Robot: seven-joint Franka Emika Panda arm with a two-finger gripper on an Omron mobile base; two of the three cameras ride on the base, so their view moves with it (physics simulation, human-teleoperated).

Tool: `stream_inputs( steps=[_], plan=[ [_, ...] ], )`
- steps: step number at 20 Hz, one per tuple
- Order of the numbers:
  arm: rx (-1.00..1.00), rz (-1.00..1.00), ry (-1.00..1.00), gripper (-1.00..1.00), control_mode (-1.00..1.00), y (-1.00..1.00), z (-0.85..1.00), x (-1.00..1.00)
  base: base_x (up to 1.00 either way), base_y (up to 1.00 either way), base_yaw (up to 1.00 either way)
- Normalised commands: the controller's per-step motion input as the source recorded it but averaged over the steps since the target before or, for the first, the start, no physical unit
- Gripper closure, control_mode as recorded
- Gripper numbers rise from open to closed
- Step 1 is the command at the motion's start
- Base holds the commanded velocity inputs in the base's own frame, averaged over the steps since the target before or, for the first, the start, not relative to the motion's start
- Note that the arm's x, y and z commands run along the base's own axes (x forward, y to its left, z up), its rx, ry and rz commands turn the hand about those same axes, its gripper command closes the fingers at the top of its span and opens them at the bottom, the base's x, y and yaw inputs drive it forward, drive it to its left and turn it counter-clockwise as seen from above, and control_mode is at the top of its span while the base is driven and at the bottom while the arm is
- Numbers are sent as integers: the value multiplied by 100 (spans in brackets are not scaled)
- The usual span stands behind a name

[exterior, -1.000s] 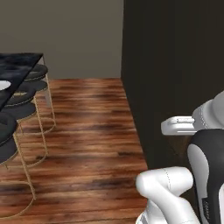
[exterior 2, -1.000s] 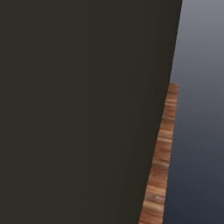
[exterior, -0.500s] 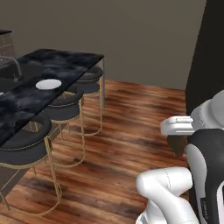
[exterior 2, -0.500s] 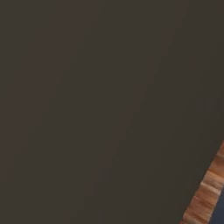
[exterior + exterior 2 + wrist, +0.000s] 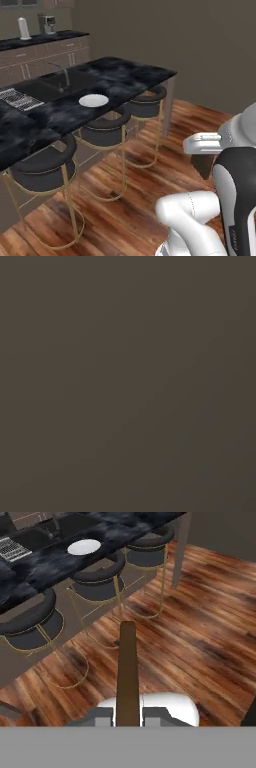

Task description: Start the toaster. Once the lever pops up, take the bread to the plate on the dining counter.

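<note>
Between the gripper (image 5: 128, 714) fingers, seen edge-on in the hand view, stands the bread (image 5: 128, 672), a thin dark brown slice rising away from the camera; jaws pressed in on its two flat faces near the lower end. Same slice shows in the left base view as a brown wedge hanging under the hand. Toast of this kind likely handles light and stiff, dry and a bit brittle: too hard a squeeze could crack or crumble it, and crumbly faces may slip if jolted. Taking it by the flat faces, close to one edge, looks the sound choice, leaving the far end free to touch down first. Plate (image 5: 93, 100) sits on the dining counter (image 5: 125, 80), well apart from the slice, above the row of stools (image 5: 102, 131), sink (image 5: 45, 87) beyond. Plate bare, delivery not yet done.
</note>
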Motion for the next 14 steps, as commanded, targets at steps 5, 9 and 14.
stream_inputs(
  steps=[5, 9, 14],
  plan=[
    [0, 0, 0, 100, 100, 0, 0, 0, 99, -62, 57],
    [0, 0, 0, 100, 100, 0, 0, 0, 94, -69, 55],
    [0, 0, 0, 100, 100, 0, 0, 0, 83, -79, 51]
  ],
)
